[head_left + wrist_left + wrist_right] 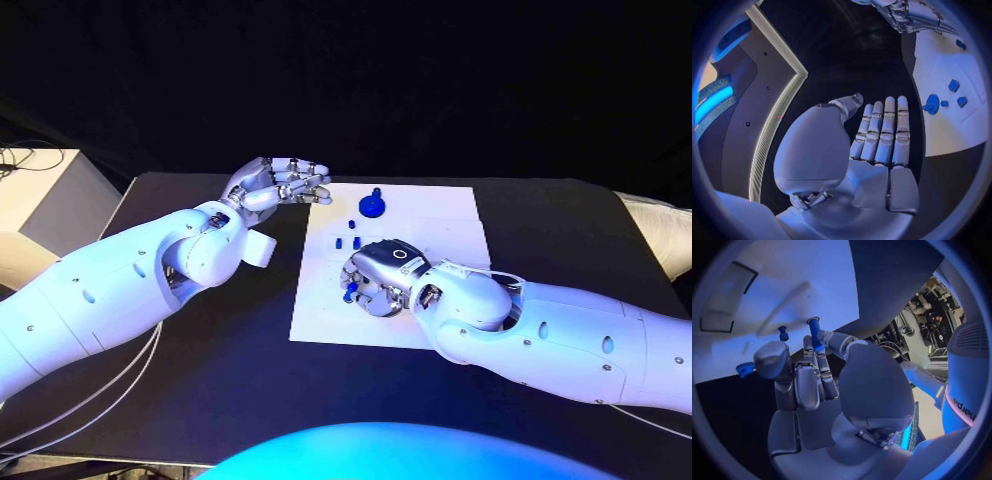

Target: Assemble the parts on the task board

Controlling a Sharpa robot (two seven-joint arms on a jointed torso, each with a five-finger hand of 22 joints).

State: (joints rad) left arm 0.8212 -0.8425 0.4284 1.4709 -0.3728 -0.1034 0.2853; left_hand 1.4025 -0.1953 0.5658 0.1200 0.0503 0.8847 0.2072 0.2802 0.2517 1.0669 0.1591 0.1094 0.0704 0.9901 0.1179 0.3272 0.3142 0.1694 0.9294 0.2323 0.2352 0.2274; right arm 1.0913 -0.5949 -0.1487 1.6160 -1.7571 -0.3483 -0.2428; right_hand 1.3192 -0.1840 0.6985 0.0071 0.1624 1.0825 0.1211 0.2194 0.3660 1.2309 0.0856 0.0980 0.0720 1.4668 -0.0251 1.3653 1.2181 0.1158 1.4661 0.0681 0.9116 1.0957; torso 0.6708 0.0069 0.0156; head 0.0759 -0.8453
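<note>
The board (pixel 433 215) looks like a flat matt white sheet, pretty much paper-smooth, sitting on a table (pixel 188 370) that's matt black with no shine at all. Both arms are glossy white plastic shells, and the left hand (pixel 278 183) and right hand (pixel 381 275) look like smooth silvery metal with a satin sheen. The peg (pixel 814 331) the right hand holds and the gear (pixel 374 207) near the board's far edge look like plain blue plastic, smooth and slightly glossy.

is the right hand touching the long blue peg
Touching. In the right wrist view the right hand pinches the long blue peg between its fingertips, with no gap visible.
</note>
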